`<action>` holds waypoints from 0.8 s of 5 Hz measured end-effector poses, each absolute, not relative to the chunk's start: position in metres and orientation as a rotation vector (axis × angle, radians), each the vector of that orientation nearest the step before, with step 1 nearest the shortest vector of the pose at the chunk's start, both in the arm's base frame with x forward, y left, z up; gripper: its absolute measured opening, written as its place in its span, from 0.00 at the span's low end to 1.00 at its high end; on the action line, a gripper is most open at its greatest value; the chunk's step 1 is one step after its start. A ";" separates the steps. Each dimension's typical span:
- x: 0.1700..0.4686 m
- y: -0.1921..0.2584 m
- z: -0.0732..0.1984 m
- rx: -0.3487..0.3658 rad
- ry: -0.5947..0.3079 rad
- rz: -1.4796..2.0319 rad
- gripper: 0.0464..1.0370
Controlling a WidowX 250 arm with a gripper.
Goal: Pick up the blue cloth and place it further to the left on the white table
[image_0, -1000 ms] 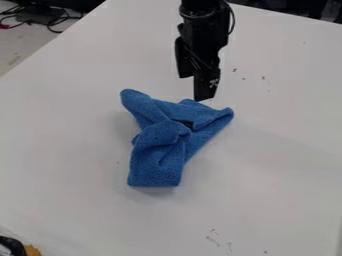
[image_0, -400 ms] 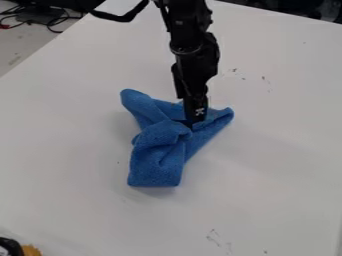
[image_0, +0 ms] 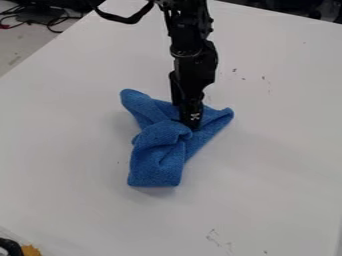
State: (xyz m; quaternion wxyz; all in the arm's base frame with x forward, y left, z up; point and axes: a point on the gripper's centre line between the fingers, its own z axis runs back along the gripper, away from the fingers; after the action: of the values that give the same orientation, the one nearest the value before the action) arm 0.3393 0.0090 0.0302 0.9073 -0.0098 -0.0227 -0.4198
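Blue cloth (image_0: 157, 157), bunched and folded over itself, is seen at the centre of the frame, slightly left, laid on the white table (image_0: 287, 160). One rounded corner is pointed to the upper left, another to the right, and a broad, squared end is turned towards the bottom. Down from the top edge comes the black arm (image_0: 190, 42), and right at the cloth's upper middle, beside the folded part, the black gripper (image_0: 188, 122) is seen, its lower end set among the folds. Whether the claw is spread, pressed together or pinching fabric cannot be told. Small dark marks (image_0: 235, 71) are dotted on the tabletop at the upper right, with fainter ones at the lower right. Cables (image_0: 59, 22) are tangled in the upper left corner, and a black and yellow object (image_0: 29, 250) is cut off at the lower left.
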 end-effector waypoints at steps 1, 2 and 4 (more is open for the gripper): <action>0.338 0.009 0.024 -0.032 -0.030 -0.875 0.96; 0.341 0.009 0.015 -0.035 -0.023 -0.885 0.93; 0.342 0.009 0.011 -0.022 -0.049 -0.888 0.50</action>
State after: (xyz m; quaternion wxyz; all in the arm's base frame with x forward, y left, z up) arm 0.3423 0.0087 0.0113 0.9027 -0.0109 -0.0235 -0.4295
